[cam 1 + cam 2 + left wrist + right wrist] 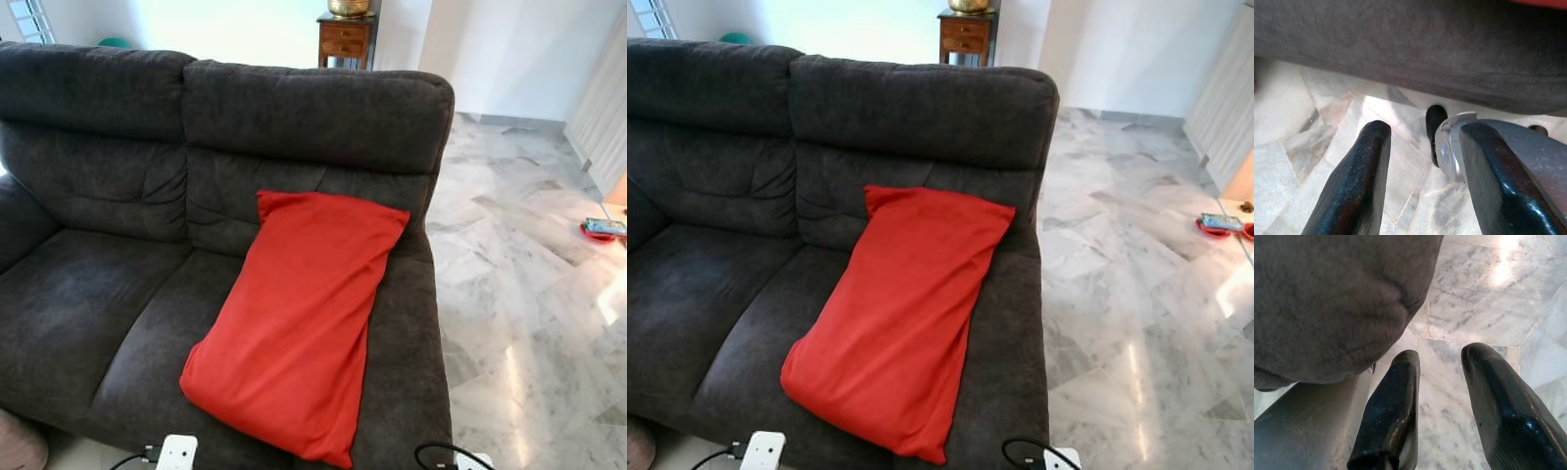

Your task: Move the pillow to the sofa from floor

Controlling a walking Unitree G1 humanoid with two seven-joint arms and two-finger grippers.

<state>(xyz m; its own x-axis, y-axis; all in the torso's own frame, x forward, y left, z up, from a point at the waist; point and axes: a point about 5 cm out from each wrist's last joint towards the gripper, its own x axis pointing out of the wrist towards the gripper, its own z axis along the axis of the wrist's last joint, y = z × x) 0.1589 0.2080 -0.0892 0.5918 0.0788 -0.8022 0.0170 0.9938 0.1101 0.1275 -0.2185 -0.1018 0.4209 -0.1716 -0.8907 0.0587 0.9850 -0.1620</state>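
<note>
Now one red pillow (299, 323) lies lengthwise on the right seat of the dark grey sofa (88, 196), its upper end leaning against the backrest and its lower end near the seat's front edge. Both grippers hang below that edge, apart from the pillow and holding nothing. From the left wrist, the left gripper (1422, 181) has its two black fingers spread over the marble floor (1293, 112), the sofa's front side above them and a silver part of the robot just beside. From the right wrist, the right gripper (1442, 406) likewise has its fingers parted over marble, next to the sofa's rounded corner. Behind the sofa stands one wooden side table (345, 39).
</note>
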